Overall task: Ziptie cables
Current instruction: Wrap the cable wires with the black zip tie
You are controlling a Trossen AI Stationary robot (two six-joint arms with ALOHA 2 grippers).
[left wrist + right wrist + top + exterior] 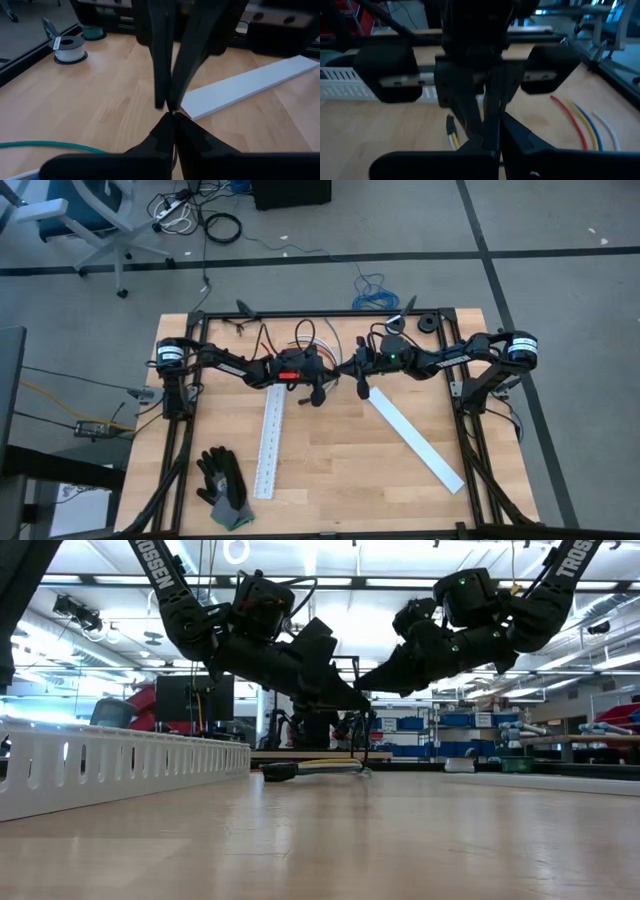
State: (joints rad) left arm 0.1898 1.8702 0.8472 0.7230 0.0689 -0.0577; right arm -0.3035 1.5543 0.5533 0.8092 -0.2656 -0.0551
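Left gripper (318, 390) and right gripper (360, 383) both clenched, tips meeting mid-frame above table (330, 470), held item indiscernible, cables (580, 125) lower right, right wrist view.

overhead camera looks straight down on the whole table (330, 470); low camera sits at tabletop level facing the room; both wrist cameras look close past meeting fingertips.

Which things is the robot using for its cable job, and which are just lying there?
For the job: cables; left gripper and right gripper, both shut, tips close together.
Lying about: glove; slotted strip; flat white strip; blue wire coil on the floor.
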